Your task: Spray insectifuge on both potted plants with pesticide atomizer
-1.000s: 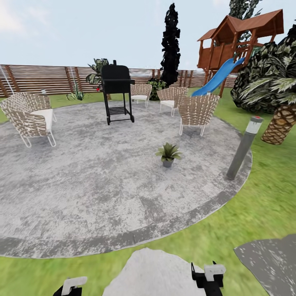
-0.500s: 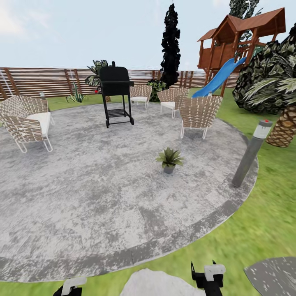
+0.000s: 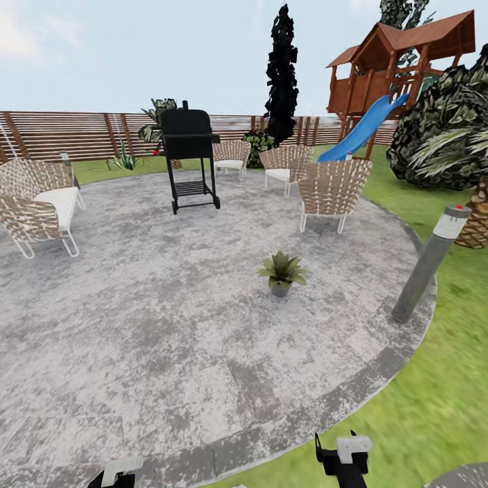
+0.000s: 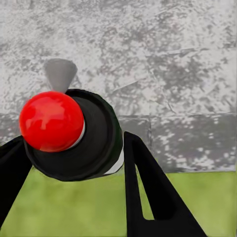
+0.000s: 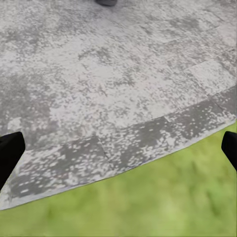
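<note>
We are looking at a black barbecue grill (image 3: 189, 156) standing on its legs toward the far side of the paving. Four wicker chairs are sitting around it: one (image 3: 37, 205) with a white cushion off to the left, one (image 3: 232, 156) just right of the grill, another (image 3: 285, 165) beside that, and a nearer one (image 3: 332, 192) showing us its back. A grey bollard lamp (image 3: 430, 264) with a red dot on top is leaning at the paving's right edge. Behind, a wooden playhouse (image 3: 400, 61) is carrying a blue slide (image 3: 362, 129), and a tall dark cypress (image 3: 281, 74) is rising beside it.
</note>
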Tool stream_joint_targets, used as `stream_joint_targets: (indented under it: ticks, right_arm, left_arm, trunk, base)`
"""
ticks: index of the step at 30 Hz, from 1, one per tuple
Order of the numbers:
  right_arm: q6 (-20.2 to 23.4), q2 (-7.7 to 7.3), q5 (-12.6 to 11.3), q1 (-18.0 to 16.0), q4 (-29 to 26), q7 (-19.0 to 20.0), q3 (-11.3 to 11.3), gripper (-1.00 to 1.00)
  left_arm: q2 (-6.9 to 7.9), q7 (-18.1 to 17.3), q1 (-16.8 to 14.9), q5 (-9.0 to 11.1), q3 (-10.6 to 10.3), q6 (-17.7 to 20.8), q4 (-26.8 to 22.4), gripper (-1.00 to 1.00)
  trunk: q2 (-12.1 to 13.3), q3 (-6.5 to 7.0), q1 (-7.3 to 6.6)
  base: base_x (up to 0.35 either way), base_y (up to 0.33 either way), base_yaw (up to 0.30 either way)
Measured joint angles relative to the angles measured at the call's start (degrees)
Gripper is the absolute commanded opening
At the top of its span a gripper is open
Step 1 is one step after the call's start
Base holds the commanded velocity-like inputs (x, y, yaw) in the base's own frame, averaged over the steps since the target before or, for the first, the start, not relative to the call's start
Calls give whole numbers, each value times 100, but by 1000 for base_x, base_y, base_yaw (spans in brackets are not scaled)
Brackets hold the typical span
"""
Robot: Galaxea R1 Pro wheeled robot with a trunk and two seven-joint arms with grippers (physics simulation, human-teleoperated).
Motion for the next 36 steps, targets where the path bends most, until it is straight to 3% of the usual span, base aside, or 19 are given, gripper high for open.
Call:
stream_joint_targets:
  ticks: [22,36]
  right_arm:
    - [0,-9,0,0,0,9,0,100]
    - [0,-2,0,0,0,1,0,100]
  left_arm:
    - [1,0,0,0,1,0,0,-100]
    - [1,0,0,0,2,0,0,-100]
  trunk:
    - [0,0,0]
    - [0,0,0]
  base:
    - [337,0,0]
    - [337,0,-102]
